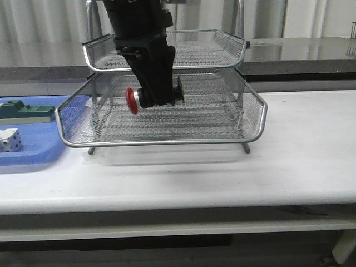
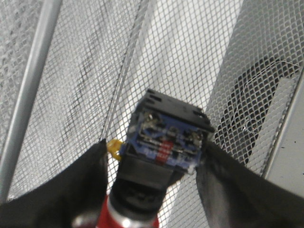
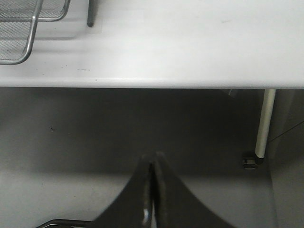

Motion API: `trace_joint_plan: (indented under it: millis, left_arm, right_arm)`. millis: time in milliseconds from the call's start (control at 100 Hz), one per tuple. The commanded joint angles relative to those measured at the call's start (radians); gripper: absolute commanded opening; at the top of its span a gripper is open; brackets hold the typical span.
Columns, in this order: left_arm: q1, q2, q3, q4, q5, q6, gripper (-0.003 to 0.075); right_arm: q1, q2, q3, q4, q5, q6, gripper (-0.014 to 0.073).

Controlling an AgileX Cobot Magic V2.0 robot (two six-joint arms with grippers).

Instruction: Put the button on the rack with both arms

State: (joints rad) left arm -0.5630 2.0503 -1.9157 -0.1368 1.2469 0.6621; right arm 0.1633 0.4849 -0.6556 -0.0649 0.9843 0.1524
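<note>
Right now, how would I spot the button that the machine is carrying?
Find the silver wire rack mid-table. Over its pulled-out bottom tray, the left end effector grips the button, lying sideways. Its round red cap stands out from everything grey and black around it.

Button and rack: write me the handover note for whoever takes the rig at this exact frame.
Left gripper: shut on the button, which lies sideways with its red cap toward the robot's left. It hangs over the pulled-out bottom tray of the wire-mesh rack; I cannot tell whether it touches the mesh.
Right gripper: shut, empty, off the table's front edge, pointing at the floor.
Done: button picked up and carried into the rack.
Left: lower it if needed, open the left gripper, withdraw. The bottom tray stands pulled forward; it probably needs pushing back.
</note>
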Motion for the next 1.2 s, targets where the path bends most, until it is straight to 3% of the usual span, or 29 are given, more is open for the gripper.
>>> trace_joint_plan:
  millis: [0,380,620,950,1190]
  left_arm:
    - [-0.006,-0.058,-0.025,-0.027,0.011,-0.001,0.0455]
    - [-0.006,-0.064,-0.031,-0.027,0.023,-0.001,0.0472]
    - [0.007,-0.148,-0.031,-0.024,0.023,-0.071,0.0472]
    - [0.171,-0.315,-0.011,-0.028,0.023,-0.216,0.0472]
    - [0.323,-0.452,0.149,-0.058,0.006,-0.226,0.0431]
  right_arm:
    - [-0.003,0.006,-0.033,-0.012,-0.056,-0.002,-0.0068]
    - [-0.003,0.006,-0.033,-0.012,-0.056,-0.002,-0.0068]
    - [-0.003,0.006,-0.033,-0.012,-0.056,-0.002,-0.0068]
    - [-0.003,0.006,-0.033,-0.012,-0.056,-0.002,-0.0068]
    - [-0.003,0.006,-0.033,-0.012,-0.056,-0.002,-0.0068]
